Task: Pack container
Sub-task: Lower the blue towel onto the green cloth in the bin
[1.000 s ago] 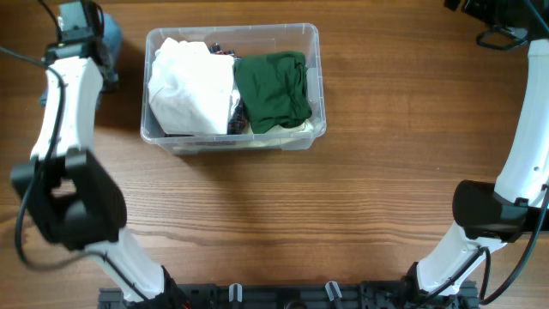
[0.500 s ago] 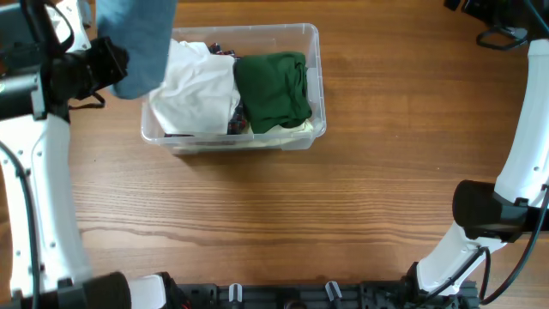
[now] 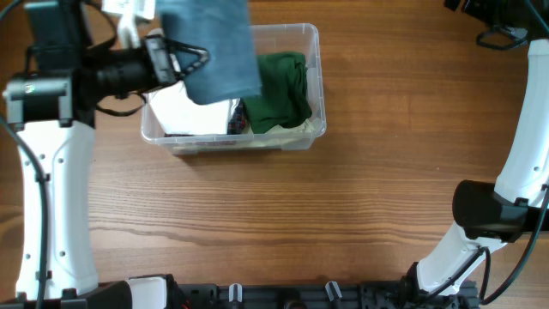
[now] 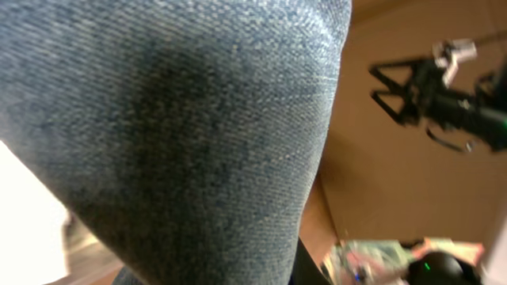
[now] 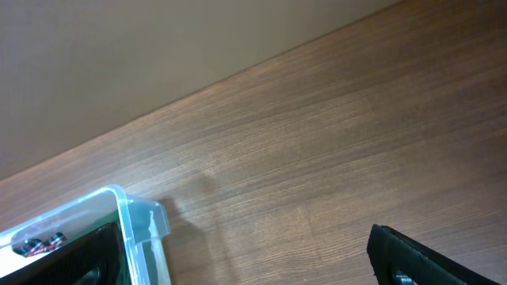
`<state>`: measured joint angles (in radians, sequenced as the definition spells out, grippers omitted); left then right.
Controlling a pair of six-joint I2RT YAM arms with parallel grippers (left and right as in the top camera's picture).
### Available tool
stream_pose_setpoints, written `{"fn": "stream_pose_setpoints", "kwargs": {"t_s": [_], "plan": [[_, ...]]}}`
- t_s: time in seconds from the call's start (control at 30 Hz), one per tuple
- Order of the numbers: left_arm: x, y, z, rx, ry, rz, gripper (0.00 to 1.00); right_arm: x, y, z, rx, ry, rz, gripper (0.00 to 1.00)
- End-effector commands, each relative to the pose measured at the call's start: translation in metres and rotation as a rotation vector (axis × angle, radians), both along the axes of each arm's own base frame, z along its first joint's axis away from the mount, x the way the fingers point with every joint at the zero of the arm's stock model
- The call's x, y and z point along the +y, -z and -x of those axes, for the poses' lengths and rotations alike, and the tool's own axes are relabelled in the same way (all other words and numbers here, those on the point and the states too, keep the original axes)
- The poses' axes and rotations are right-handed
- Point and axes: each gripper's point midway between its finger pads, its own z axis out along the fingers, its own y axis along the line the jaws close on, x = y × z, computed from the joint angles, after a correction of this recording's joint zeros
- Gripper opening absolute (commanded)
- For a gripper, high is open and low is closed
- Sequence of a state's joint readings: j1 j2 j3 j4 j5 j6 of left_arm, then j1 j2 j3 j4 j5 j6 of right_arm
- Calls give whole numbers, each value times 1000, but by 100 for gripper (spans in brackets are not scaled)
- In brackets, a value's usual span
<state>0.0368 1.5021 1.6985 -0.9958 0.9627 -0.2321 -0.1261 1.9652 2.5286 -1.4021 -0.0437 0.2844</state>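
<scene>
The clear plastic container stands at the back left of the wooden table. It holds a folded white cloth on the left and a green cloth on the right. My left gripper is shut on a blue denim cloth and holds it above the container's left half, covering much of the white cloth. The denim covers the left and middle of the left wrist view and hides the jaws. My right gripper is open and empty, off to the container's right, with the container's corner in its view.
Bare wooden table lies in front of and to the right of the container. The right arm's white links run along the right edge. A dark rail runs along the front edge.
My left arm has swung right and lifted the denim cloth from the table left of the container to above the container's left half. The right arm has not moved.
</scene>
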Motion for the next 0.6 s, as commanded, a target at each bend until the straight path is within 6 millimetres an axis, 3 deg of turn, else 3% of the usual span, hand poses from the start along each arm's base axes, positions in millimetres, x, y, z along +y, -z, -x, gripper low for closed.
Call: {"fn": "stream_pose_setpoints", "kwargs": {"t_s": [0.0,0.13,0.27,0.47,0.57], "plan": [[-35,-9,3,-52,142,59,4,-1,2,-1,5,10,3,100],[-59,3,-12,-55,195,69,4,-1,2,-1,5,10,3,100],[-81,31,-32,-28,242,70,4,-1,2,-1,5,10,3,100],[-93,62,-60,40,231,95,4,-1,2,-1,5,10,3,100],[-105,79,-60,83,254,92,4,-1,2,-1,5,10,3,100]]}}
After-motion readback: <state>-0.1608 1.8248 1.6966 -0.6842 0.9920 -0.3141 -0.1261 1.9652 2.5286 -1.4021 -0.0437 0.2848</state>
